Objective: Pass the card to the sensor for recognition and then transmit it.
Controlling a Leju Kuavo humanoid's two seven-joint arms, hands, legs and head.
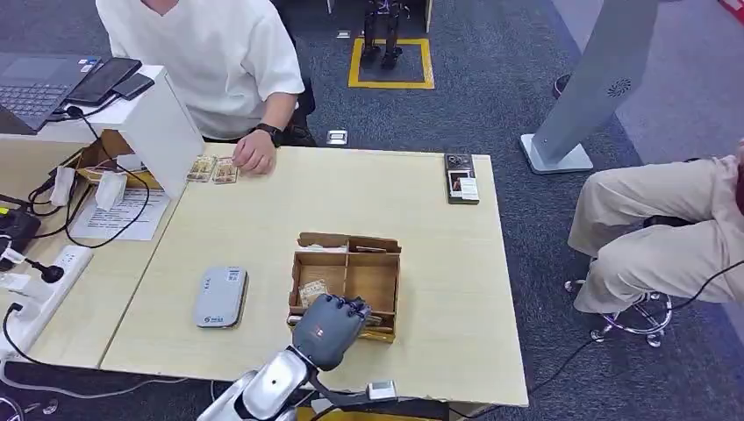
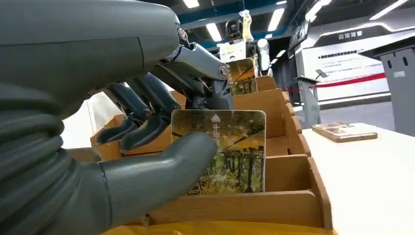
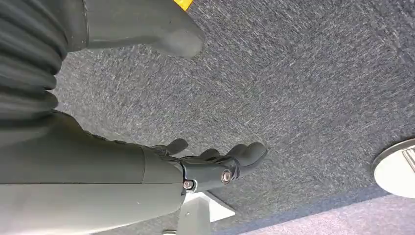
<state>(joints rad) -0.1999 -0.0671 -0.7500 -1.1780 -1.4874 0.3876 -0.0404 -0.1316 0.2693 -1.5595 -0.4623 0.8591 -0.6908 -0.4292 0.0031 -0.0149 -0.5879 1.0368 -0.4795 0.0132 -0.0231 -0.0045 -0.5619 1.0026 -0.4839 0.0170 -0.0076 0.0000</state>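
We see the wooden box [image 1: 346,279] under our left hand [image 1: 330,326], which reaches into its near compartment. The thumb [image 2: 161,169] and a finger pinch a card [image 2: 230,149], upright in that compartment. The sensor [image 1: 220,296] lies well to the hand's left. Our right hand [image 3: 215,164] hangs over carpet, fingers apart, holding nothing

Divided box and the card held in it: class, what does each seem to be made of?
The brown divided box looks like unfinished wood or thick board: matte, plain cut edges. The printed yellow-green picture card, pinched by the left robot hand, seems glossy plastic, perhaps laminated: rounded corners, stiff and flat.
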